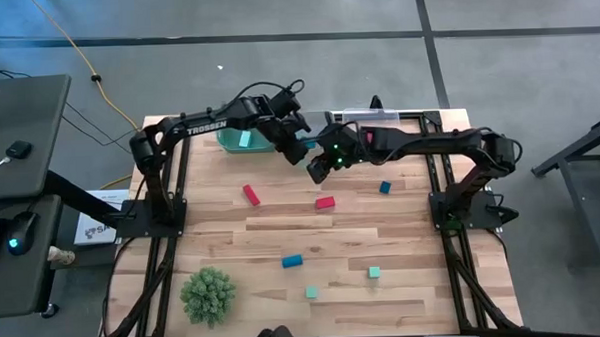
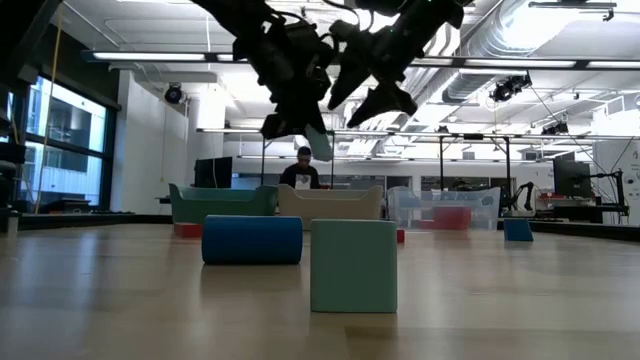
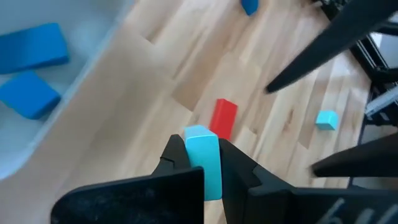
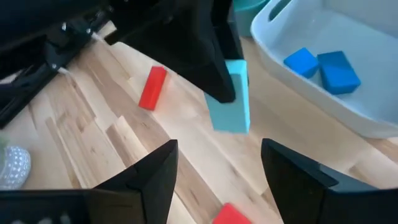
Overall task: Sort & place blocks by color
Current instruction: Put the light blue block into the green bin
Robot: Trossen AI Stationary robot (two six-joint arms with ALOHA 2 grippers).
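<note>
Holding a light teal bar [image 3: 203,158] pinched upright in my left gripper [image 3: 200,163], long axis hanging down — the teal bin [image 1: 245,139] lies just behind me. My right gripper [image 4: 217,165] hovers alongside, spread wide and empty.

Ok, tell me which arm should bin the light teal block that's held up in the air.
Left. Its claw is shut on the teal block, beside the teal bin. The right claw is open and holds nothing.

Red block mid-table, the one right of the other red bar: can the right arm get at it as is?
Probably yes. The right gripper hangs open near the red block, nothing on it; the left gripper, holding a teal block, crowds the space.
</note>
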